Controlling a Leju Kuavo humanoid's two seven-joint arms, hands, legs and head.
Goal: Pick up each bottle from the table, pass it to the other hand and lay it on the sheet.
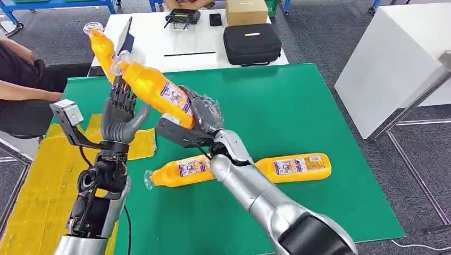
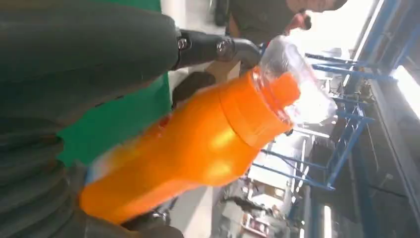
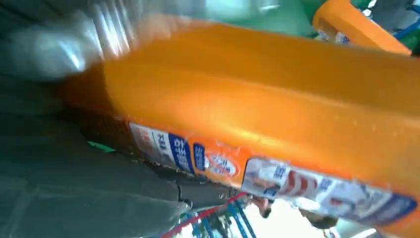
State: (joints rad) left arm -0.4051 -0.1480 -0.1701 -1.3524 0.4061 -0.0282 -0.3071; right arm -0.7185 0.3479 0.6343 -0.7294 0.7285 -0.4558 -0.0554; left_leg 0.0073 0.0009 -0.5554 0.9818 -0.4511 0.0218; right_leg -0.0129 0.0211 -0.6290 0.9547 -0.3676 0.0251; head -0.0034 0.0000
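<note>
Bottles (image 1: 239, 169) lie end to end on my green worktop (image 1: 298, 101), smooth orange plastic with printed labels, behind my right forearm. My right hand (image 1: 205, 114) grips a third bottle (image 1: 151, 85) aloft, tilted; my left hand (image 1: 121, 112) spreads beside it. Yellow sheet (image 1: 37, 180) lies left.

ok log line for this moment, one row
phase: handover | right hand: grips raised orange bottle | left hand: open, under its neck | green table: two bottles left | yellow sheet: none
</note>
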